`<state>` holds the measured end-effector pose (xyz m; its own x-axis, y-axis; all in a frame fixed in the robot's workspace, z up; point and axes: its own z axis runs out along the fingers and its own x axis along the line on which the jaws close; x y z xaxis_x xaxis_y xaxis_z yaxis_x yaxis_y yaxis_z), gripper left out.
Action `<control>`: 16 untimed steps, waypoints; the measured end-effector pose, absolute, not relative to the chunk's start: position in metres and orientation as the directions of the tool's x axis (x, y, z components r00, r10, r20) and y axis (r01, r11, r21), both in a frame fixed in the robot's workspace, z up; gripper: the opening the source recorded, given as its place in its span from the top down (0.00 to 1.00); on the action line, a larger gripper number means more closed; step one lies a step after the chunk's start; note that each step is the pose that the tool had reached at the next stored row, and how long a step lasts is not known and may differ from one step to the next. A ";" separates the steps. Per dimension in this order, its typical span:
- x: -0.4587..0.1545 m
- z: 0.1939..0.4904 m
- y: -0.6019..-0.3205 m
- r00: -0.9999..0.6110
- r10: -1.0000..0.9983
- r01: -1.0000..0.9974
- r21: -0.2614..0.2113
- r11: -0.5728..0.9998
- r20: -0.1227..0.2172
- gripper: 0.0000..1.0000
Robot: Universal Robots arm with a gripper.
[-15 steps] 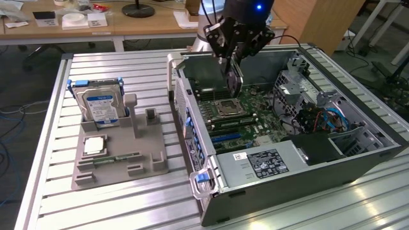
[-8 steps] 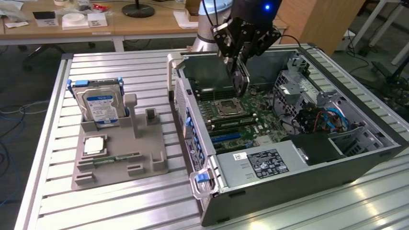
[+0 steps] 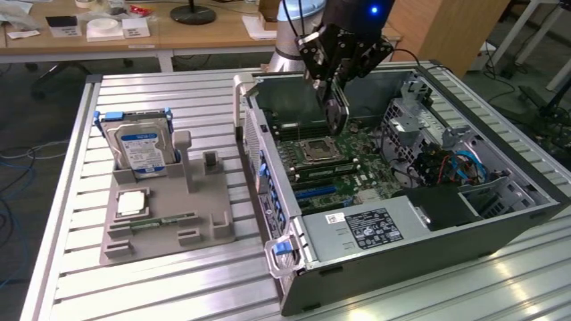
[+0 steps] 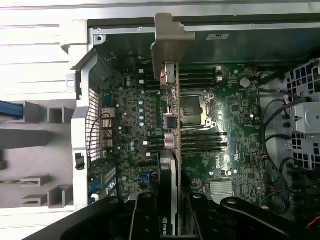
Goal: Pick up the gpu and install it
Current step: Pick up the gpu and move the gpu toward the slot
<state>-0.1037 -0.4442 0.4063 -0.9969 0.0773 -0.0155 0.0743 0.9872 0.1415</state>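
Exterior view. Grey tower computer case (image 3: 419, 234) lying on its side on a ribbed aluminium table (image 3: 178, 287), side panel off, green motherboard (image 3: 357, 167) exposed. Open room over the board's middle. Hemmed on the exterior view's right by a perforated silver drive cage (image 3: 419, 127) and on the left by the case's rear wall. Well apart, on the exterior view's left, a grey plastic holder tray (image 3: 170, 227) carrying an upright silver hard drive with a blue label (image 3: 138, 144). Black gripper (image 3: 333, 90) reaching down from above into the far half of the case, clamped on the gpu (image 3: 335, 114). Thin dark card held on edge, long axis about level above the board, running from near to far across the case, near end seen close to the square silver processor socket (image 3: 319, 150).

Wrist view. Two black fingers (image 4: 142, 217) narrowly closed on the gpu (image 4: 169, 170), seen edge-on. Long axis running up the picture, across the gripper's pointing direction, silver metal end bracket (image 4: 167, 45) at the far end, seen against the case wall (image 4: 80, 125). Card edge running beside the processor socket (image 4: 192, 110), crossing the rows of black memory slots (image 4: 202, 140). Contact with the motherboard (image 4: 240, 125) impossible to judge.
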 end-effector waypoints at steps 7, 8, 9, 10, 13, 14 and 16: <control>-0.090 0.406 -0.444 -0.997 0.078 0.075 0.141 0.987 -0.016 0.73; -0.087 0.406 -0.444 -0.997 0.077 0.074 0.142 0.987 -0.016 0.73; -0.084 0.406 -0.444 -0.997 0.078 0.075 0.141 0.987 -0.016 0.73; -0.080 0.406 -0.444 -0.997 0.078 0.075 0.142 0.987 -0.016 0.73; -0.069 0.406 -0.444 -0.997 0.077 0.074 0.141 0.987 -0.016 0.73; -0.066 0.406 -0.444 -0.997 0.078 0.075 0.142 0.987 -0.016 0.73; -0.058 0.406 -0.444 -0.997 0.078 0.075 0.141 0.987 -0.016 0.73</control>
